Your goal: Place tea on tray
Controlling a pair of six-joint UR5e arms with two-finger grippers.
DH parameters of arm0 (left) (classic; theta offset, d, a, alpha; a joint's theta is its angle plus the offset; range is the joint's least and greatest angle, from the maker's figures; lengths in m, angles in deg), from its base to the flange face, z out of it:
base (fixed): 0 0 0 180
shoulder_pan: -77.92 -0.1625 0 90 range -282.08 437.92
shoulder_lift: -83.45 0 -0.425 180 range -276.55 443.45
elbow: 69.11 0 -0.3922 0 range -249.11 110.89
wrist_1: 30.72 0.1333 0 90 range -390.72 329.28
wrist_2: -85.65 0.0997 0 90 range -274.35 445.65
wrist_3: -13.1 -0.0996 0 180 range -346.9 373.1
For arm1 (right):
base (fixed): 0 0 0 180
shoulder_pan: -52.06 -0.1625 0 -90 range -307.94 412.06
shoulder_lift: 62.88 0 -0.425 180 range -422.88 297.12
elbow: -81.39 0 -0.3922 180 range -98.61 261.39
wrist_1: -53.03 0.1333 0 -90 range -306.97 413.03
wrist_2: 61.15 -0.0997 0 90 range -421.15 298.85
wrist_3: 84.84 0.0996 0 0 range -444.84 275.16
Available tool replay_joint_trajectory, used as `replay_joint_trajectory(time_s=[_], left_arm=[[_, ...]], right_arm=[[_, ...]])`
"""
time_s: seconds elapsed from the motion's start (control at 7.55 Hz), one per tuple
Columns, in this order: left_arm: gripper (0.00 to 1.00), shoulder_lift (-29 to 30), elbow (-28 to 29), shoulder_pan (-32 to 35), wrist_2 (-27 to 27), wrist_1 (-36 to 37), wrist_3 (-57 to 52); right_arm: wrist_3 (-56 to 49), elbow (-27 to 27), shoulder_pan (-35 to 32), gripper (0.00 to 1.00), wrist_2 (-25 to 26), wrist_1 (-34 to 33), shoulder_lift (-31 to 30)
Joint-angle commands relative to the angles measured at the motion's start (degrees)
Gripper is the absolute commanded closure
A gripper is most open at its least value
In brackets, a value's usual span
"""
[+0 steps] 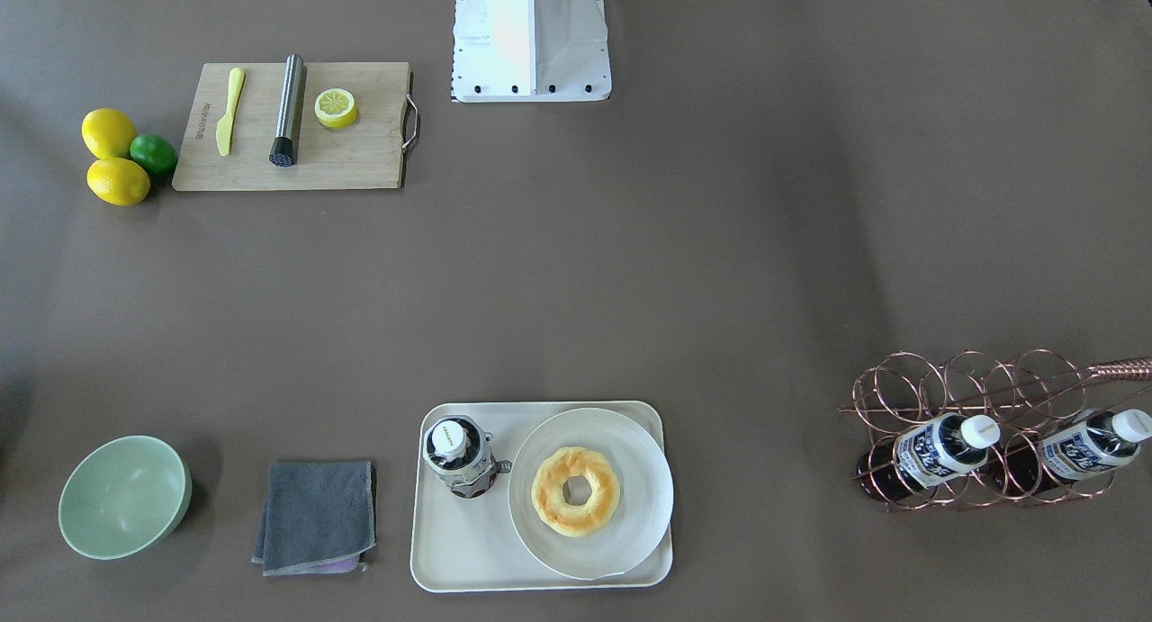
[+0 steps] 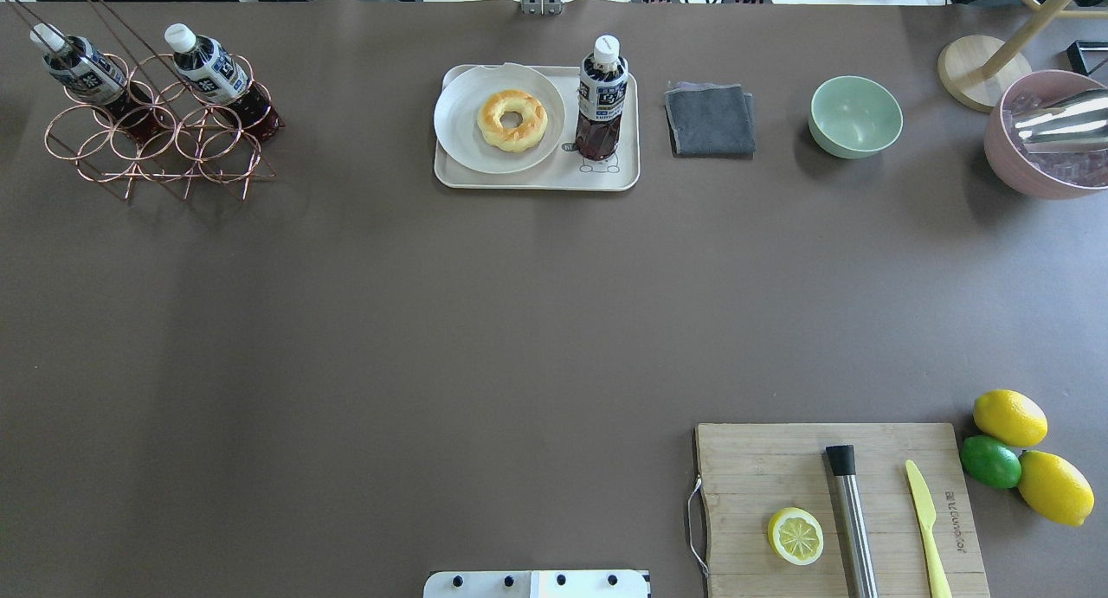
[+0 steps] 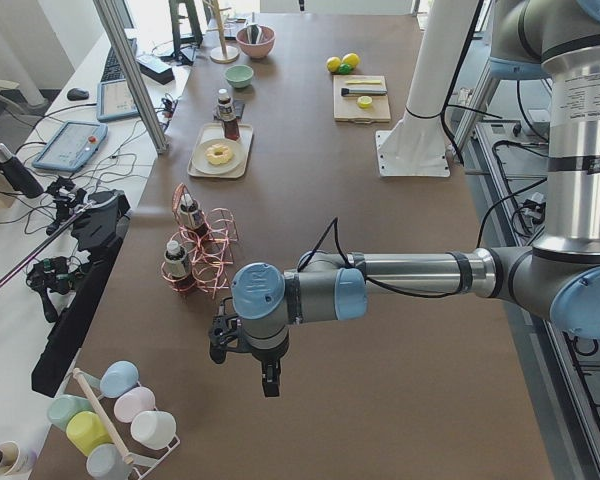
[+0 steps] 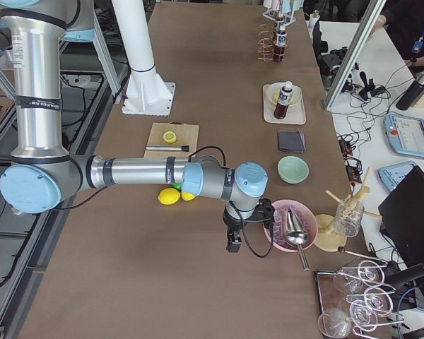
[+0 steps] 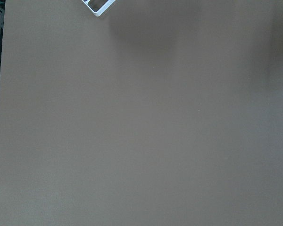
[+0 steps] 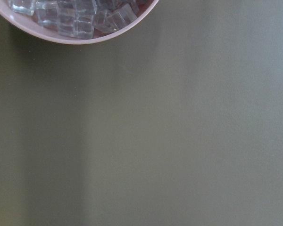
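One tea bottle [image 1: 459, 458] with a white cap stands upright on the cream tray [image 1: 459, 550], next to the plate; it also shows in the overhead view [image 2: 601, 96] on the tray [image 2: 537, 180]. Two more tea bottles [image 1: 945, 447] [image 1: 1093, 442] lie in a copper wire rack [image 1: 972, 388]. My left gripper [image 3: 270, 378] hangs over bare table near the rack, far from the tray. My right gripper [image 4: 233, 243] hangs beside the pink bowl [image 4: 290, 226]. Both show only in the side views, so I cannot tell whether they are open or shut.
A round plate with a doughnut [image 1: 576, 491] fills the tray's other half. A grey cloth [image 1: 317, 516] and a green bowl [image 1: 124, 496] lie beside the tray. A cutting board [image 1: 297, 127] with knife, metal muddler and half lemon, plus lemons and a lime [image 1: 158, 157], lies near the base.
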Motion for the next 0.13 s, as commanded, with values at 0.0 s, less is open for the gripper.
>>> replay_joint_trajectory(time_s=[0.0], left_arm=[[0.01,0.0,0.0,0.0,0.1,0.0,0.0]], right_arm=[[0.0,0.0,0.0,0.0,0.0,0.0,-0.1]])
